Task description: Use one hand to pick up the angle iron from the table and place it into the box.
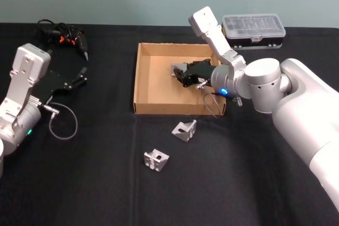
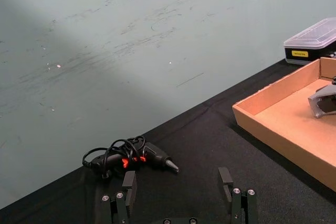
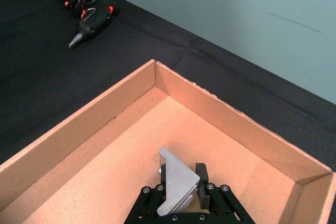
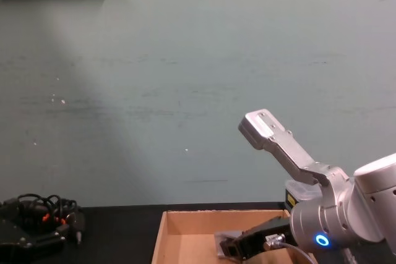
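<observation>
My right gripper (image 1: 183, 77) reaches over the tan cardboard box (image 1: 136, 86) and is shut on a grey angle iron (image 1: 178, 69). In the right wrist view the angle iron (image 3: 177, 179) sits clamped between the black fingers (image 3: 202, 174) above the box's floor (image 3: 126, 171). The chest view shows the same gripper (image 4: 238, 246) and angle iron (image 4: 225, 239) low inside the box (image 4: 185, 224). Two more angle irons lie on the black table in front of the box, one near it (image 1: 184, 129) and one farther forward (image 1: 156, 160). My left gripper (image 1: 79, 78) is parked open at the left.
A black tool with tangled cables (image 1: 63, 34) lies at the back left, just beyond my left gripper (image 2: 177, 182). A clear-lidded black case (image 1: 253, 26) stands behind the box at the right. A loose cable loop (image 1: 63, 123) lies by the left arm.
</observation>
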### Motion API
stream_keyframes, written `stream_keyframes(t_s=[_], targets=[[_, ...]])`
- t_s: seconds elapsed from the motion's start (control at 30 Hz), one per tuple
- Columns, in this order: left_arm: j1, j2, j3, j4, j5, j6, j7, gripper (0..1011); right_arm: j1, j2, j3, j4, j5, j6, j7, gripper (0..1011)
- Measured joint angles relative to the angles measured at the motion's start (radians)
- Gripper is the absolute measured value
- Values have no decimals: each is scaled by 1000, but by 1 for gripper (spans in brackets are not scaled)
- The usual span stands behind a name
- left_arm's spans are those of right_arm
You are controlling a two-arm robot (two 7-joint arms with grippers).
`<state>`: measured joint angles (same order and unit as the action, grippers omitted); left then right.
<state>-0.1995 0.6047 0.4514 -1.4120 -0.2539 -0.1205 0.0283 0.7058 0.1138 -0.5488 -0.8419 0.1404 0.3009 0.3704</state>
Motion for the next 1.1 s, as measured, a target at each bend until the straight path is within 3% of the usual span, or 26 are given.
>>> stream_keyframes(t_s=[0.3,0.83,1.1], targets=[[0,0,0,0,0,0,0,1011,0,0,1,1,-1,1,2,282],[0,0,0,0,0,0,0,1011,0,1,0,-3,1,0,0,786],[0,0,0,0,0,0,0,1011,-1,2,0,-4,2,0,0,990]])
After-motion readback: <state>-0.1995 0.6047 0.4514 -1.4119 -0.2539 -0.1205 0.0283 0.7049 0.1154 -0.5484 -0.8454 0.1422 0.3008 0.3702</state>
